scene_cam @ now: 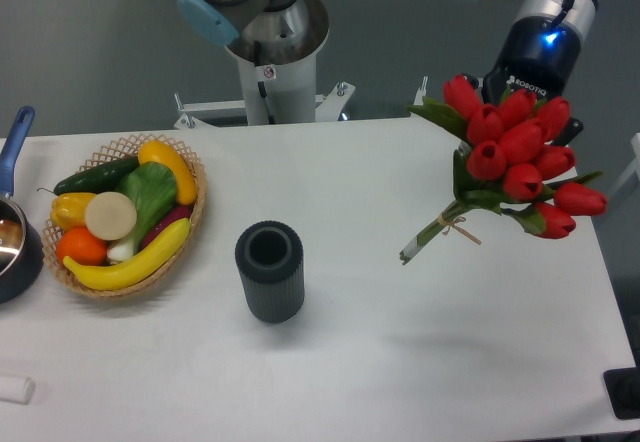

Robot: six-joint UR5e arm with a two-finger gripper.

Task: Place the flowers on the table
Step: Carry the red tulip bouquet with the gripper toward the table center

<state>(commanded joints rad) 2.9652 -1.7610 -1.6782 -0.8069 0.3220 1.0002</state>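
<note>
The flowers [520, 152], a bunch of red tulips with green leaves and twine round the stems, hang tilted over the right side of the white table [380, 382]. The blooms point up and right, and the stem ends point down and left, clear of the tabletop. A faint shadow lies on the table below them. My gripper [528, 90] comes down from the upper right behind the blooms. Its fingers are hidden by the tulips, which it holds aloft.
A dark ribbed cylindrical vase [269, 270] stands upright left of centre. A wicker basket [190, 222] of fruit and vegetables sits at the left, with a blue-handled pot [15, 247] at the left edge. The robot base [270, 52] is behind the table.
</note>
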